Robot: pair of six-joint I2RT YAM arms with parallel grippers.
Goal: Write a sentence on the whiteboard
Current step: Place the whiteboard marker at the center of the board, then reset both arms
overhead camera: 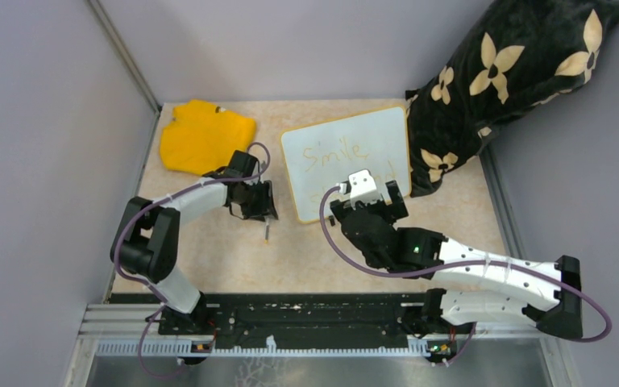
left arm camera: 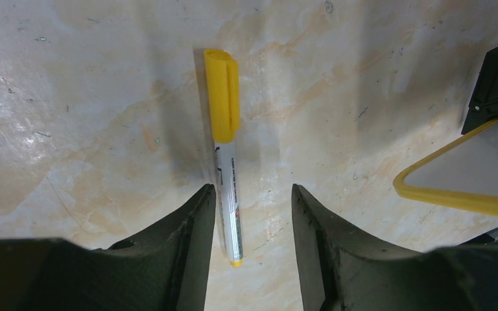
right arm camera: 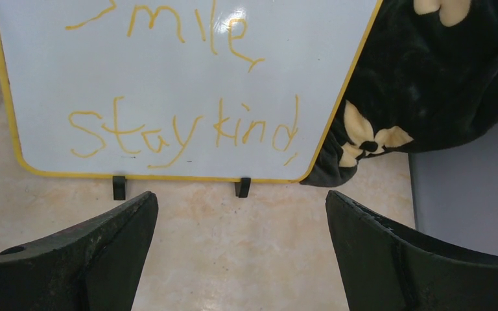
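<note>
Table (overhead camera: 209,262): cushion (overhead camera: 516,72) at 2 o'clock; whiteboard (overhead camera: 387,133) at 12 o'clock, touching the cushion, bearing the sentence (right arm camera: 181,129) "Smile / Stay kind"; yellow cloth (overhead camera: 205,135) at 10 o'clock. Right pincer (right arm camera: 240,201): wide, holding nothing, facing the whiteboard. Left pincer (left arm camera: 251,191): partly parted, gripping nothing; marker (left arm camera: 224,129) lies on the table between its fingers.
</note>
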